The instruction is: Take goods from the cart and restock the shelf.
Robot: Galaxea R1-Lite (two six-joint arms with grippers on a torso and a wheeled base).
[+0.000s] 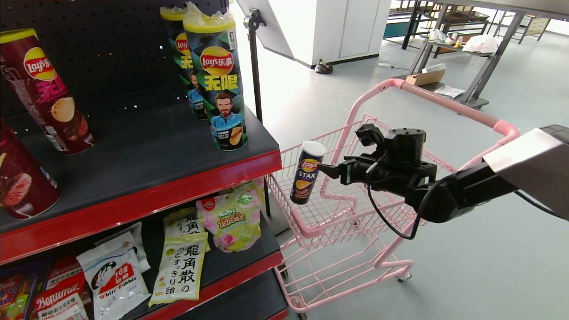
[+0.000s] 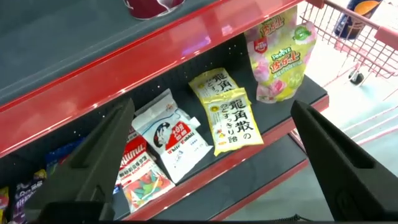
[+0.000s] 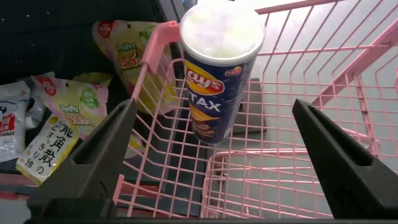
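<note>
A dark blue chip can (image 1: pixel 306 173) with a white lid stands tilted in the pink cart (image 1: pixel 444 103), in the basket corner nearest the shelf. My right gripper (image 1: pixel 322 169) is level with the can on its cart side and is open. In the right wrist view the can (image 3: pixel 217 81) sits beyond the gap of the right gripper (image 3: pixel 214 106), and neither finger (image 3: pixel 106 149) touches it. My left gripper (image 2: pixel 211 106) is open and holds nothing, in front of the lower shelf's snack bags (image 2: pixel 230 121). The black upper shelf (image 1: pixel 133 151) has a red front edge.
Tall green chip cans (image 1: pixel 220 80) stand at the upper shelf's right end, dark red ones (image 1: pixel 44 89) at its left. Snack bags (image 1: pixel 182 262) lie on the lower shelf. A metal stand pole (image 1: pixel 254 66) rises between shelf and cart. Open floor lies right of the cart.
</note>
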